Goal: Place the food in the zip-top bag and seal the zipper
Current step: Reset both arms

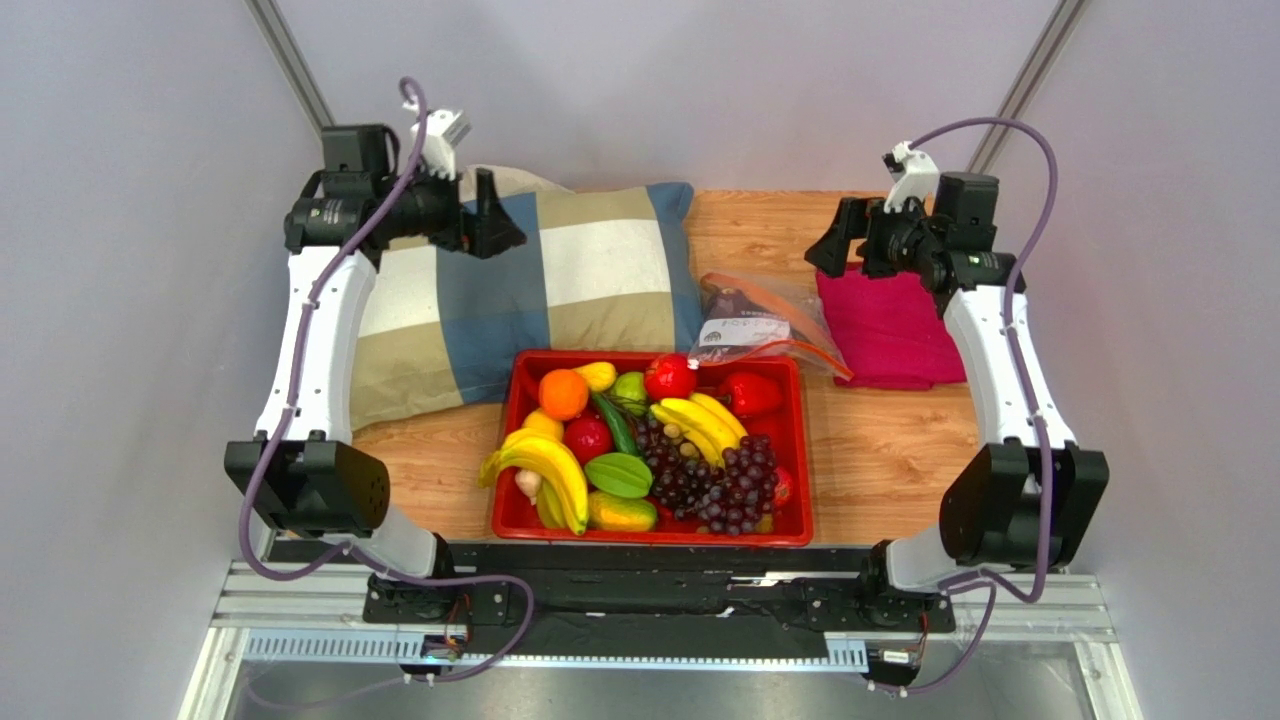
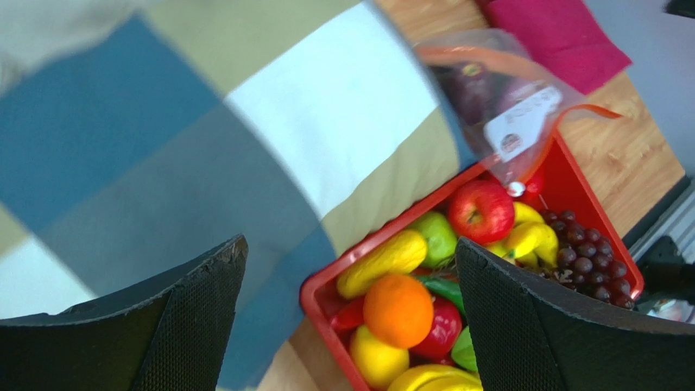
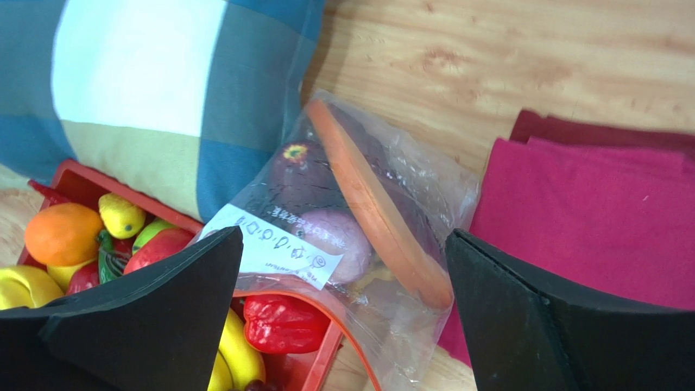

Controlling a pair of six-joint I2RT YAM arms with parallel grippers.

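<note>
**Bag** (image 3: pixel 418 186): clear and crinkly, lying on the bench (image 1: pixel 887 450) right of middle, toward the far edge, between pillow and cloth. Its near end overlaps the tray's far right corner.
- Inside: a long orange-rimmed slice (image 3: pixel 371 208) runs lengthwise, a pink ball (image 3: pixel 336 235) touches it, and a dark purple piece (image 3: pixel 295 167) sits further in.
- A white label (image 3: pixel 269 248) is on the plastic.
- The zipper strip (image 2: pixel 591 112) curves along the end nearest the tray. Whether it is pressed closed, I cannot tell.

**Tray** (image 1: pixel 516 413): red, at the middle of the near edge. It is heaped with bananas (image 1: pixel 549 465), an orange (image 1: pixel 564 393), dark grapes (image 1: pixel 724 473), a red pepper (image 1: pixel 751 393) and some green pieces.

**Pillow** (image 1: pixel 586 278): checked, far left, its corner against the tray's far left rim.

**Cloth** (image 1: pixel 894 323): magenta, folded, far right, just beside the bag.

**Left claw** (image 1: pixel 493 218): raised over the pillow, jaws wide, nothing between them.

**Right claw** (image 1: pixel 842 240): raised near the cloth's far edge, jaws wide, nothing between them.
</note>
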